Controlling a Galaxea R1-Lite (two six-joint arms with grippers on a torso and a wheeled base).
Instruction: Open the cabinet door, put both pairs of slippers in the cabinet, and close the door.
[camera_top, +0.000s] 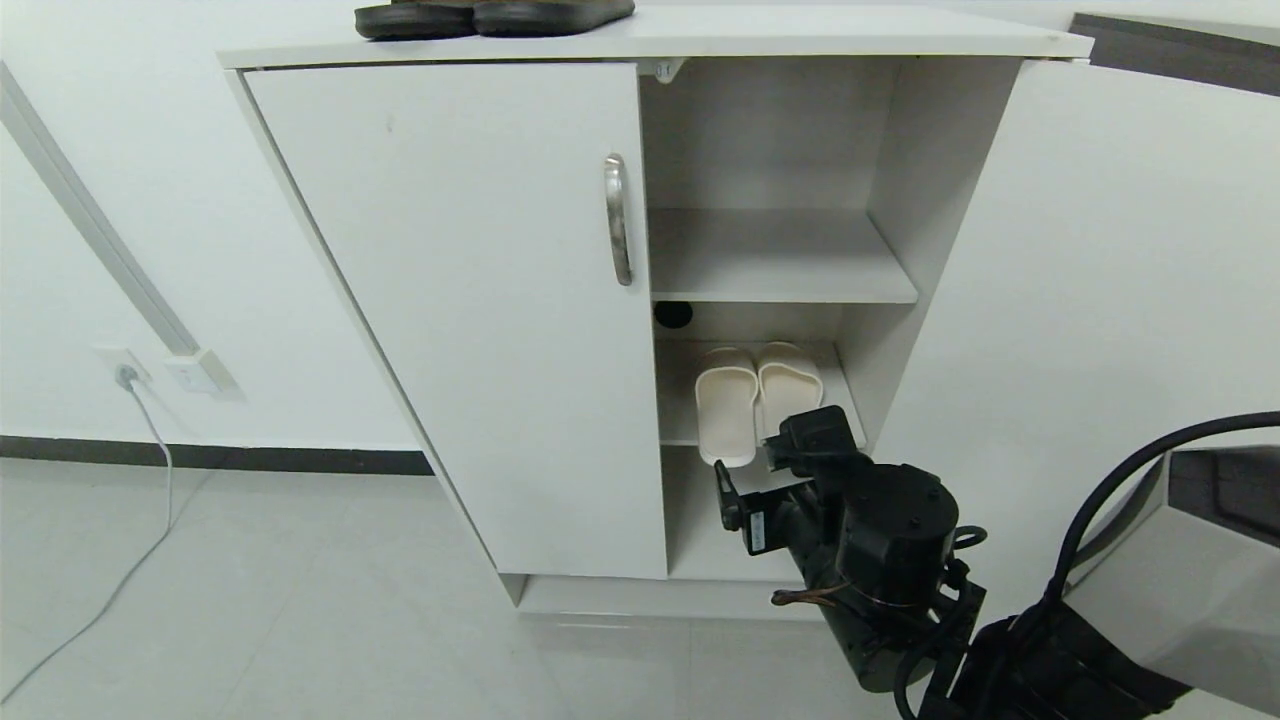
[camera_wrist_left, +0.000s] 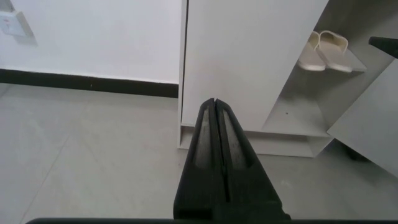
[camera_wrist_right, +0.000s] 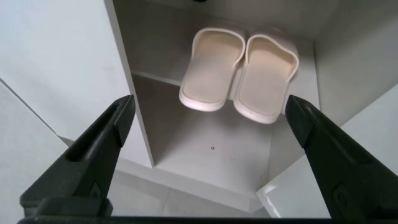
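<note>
Slippers (camera_top: 757, 398) in cream lie side by side on the cabinet's (camera_top: 650, 45) middle shelf (camera_top: 678, 405), just ahead of the right gripper (camera_wrist_right: 209, 104), whose fingers are spread wide and empty. They are smooth, moulded slides, their near ends overhanging the shelf edge. A dark pair (camera_top: 495, 15) sits on the cabinet top, well above that gripper. Two pairs, four slippers. The left gripper (camera_wrist_left: 215, 107) is pressed closed on nothing, facing the closed door (camera_top: 450, 300).

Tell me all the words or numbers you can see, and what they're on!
Nothing here can be read as a word or number.
The white sticker on the right tool: too small to read.
The cabinet, cream slippers, black slippers and wall socket: no print visible.
</note>
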